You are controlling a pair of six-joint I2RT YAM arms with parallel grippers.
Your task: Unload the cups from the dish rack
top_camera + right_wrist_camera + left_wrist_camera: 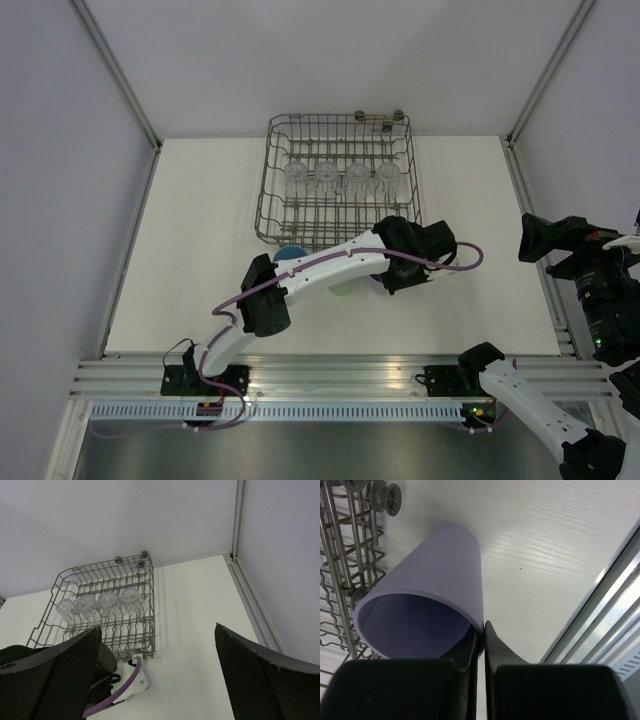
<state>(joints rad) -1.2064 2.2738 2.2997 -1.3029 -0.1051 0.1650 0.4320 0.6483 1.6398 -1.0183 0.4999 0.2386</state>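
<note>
A: Beside the dish rack (350, 580), over the table (560, 555): tight pinch of the left claw (481, 629) on the rim of the lilac cup (440, 575).

B: Setting-down step, probably. Lower, stand upright, let go. Right claw (156, 630)?

A: Spread wide, holding nothing. Then back for the clear glasses (340, 175) inside the rack.

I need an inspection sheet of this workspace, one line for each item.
Surface: white table.
Job's things: rack holds four clear glasses; blue cup beside rack, partly hidden; lilac cup held.
Clutter: nothing seen.
Grippers: left gripper shut on lilac cup's rim; right gripper open, empty.
Cables: purple cable along left arm.
Surroundings: white walls, metal rails.
</note>
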